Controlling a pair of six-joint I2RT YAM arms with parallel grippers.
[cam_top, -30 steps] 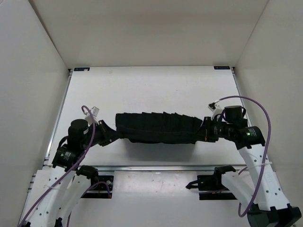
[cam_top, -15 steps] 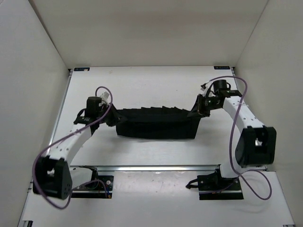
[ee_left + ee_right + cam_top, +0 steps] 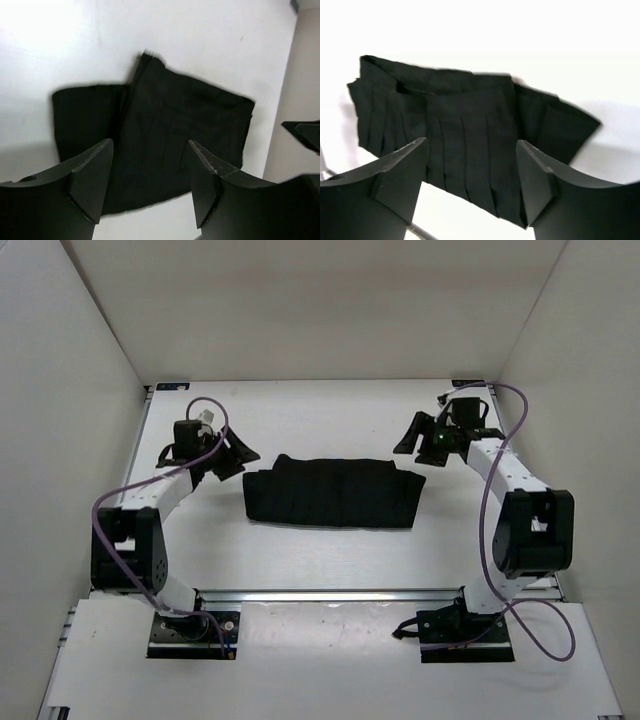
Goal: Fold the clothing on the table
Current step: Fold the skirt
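Left gripper [image 3: 150, 146]: jaws stand wide apart, nothing between them. Right gripper [image 3: 472, 142]: likewise spread and empty. Neither holds cloth.

Below and ahead of each set of jaws lies the clothing [image 3: 335, 492], a black pleated piece lying flat in a compact, roughly rectangular shape. It sits between the two grippers. The left gripper hangs just off its left far corner and the right gripper off its right far corner. Both appear clear of the fabric, though contact at the left corner cannot be ruled out from above. Beyond the garment is the bare white table [image 3: 320, 410].

Assessment: the step in hand reads as letting go after a fold and clearing away. To do it well:
- Keep both jaws fully spread while lifting, so no pleat catches on a finger.
- Rise straight up before swinging sideways, so the upper layer is not dragged.
- Check the ends. A lower layer juts out past the upper one at the right end, and the left end looks uneven too, so any further fold should start from squared edges.
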